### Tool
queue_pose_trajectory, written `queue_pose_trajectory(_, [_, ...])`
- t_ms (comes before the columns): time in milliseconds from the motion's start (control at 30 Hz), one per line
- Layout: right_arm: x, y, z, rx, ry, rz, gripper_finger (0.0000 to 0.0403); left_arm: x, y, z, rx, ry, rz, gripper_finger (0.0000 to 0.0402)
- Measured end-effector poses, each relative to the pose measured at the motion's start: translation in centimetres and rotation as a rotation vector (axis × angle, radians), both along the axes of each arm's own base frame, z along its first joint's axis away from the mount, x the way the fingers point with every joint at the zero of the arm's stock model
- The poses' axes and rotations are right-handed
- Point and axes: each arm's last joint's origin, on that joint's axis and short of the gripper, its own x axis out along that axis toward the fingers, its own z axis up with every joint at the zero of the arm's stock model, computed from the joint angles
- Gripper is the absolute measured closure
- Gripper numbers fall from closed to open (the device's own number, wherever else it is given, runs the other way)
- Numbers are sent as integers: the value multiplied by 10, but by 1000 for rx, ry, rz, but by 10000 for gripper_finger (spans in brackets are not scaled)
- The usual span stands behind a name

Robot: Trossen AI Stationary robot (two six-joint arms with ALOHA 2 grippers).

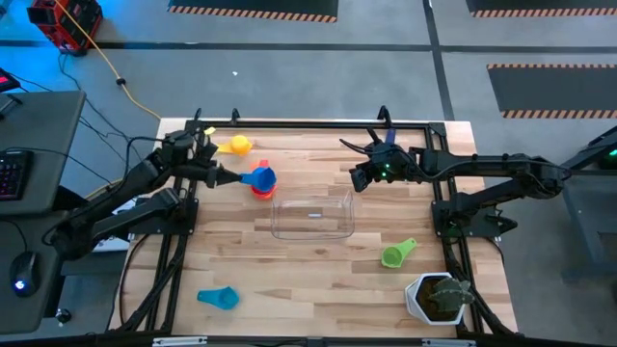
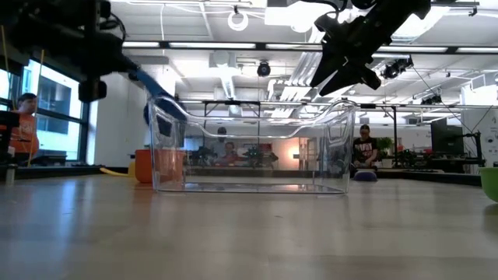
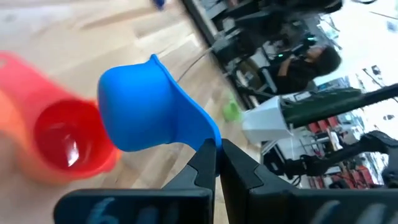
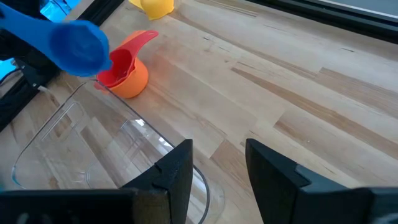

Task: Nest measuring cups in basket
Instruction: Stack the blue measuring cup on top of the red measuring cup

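Clear basket (image 2: 250,152) centred on wooden surface (image 1: 318,280), bare boards on every side.
Left tool (image 3: 216,149) pinching blue cup (image 1: 261,177) above red cup (image 4: 120,67) nested in orange; right tool (image 4: 217,163) spread, raised beyond basket's far right corner.

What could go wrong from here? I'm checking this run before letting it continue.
The left gripper pinches only the handle tip of the blue plastic measuring cup, so it could twist or slip. Below it, the red cup sits nested in the orange cup outside the clear plastic basket; a rough drop may topple them.
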Motion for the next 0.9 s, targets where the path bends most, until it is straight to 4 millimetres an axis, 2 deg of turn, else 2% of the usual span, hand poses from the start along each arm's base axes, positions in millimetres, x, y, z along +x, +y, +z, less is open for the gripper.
queue_pose_trajectory(100, [0,0,0,0,0,0,265,1,3,-15,-57,15,10,401])
queue_pose_trajectory(267, [0,0,0,12,-6,-12,265,2,8,-16,-52,-76,14,401])
queue_pose_trajectory(600, [0,-1,0,-7,-3,-33,265,-1,8,-37,-143,-19,38,401])
queue_pose_trajectory(900, [0,-1,0,-7,-3,-33,265,-1,9,-44,-163,7,97,368])
